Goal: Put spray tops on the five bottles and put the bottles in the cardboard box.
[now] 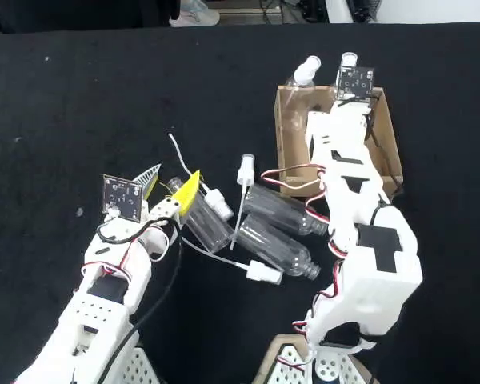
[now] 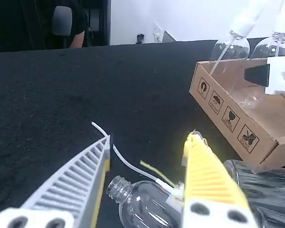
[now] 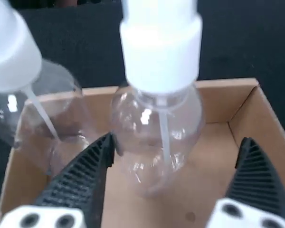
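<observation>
Clear glossy plastic bottles (image 1: 280, 244), smooth white plastic spray tops (image 1: 246, 170), matt brown cardboard box (image 1: 286, 136), matt black cloth-covered table (image 1: 80, 104)

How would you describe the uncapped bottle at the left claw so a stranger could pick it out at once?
Find the cardboard box on the black table, then the three clear uncapped bottles lying beside it. The bottle meant lies farthest from the box, its open neck below the open left claw; the other two point their necks toward the right arm.
</observation>
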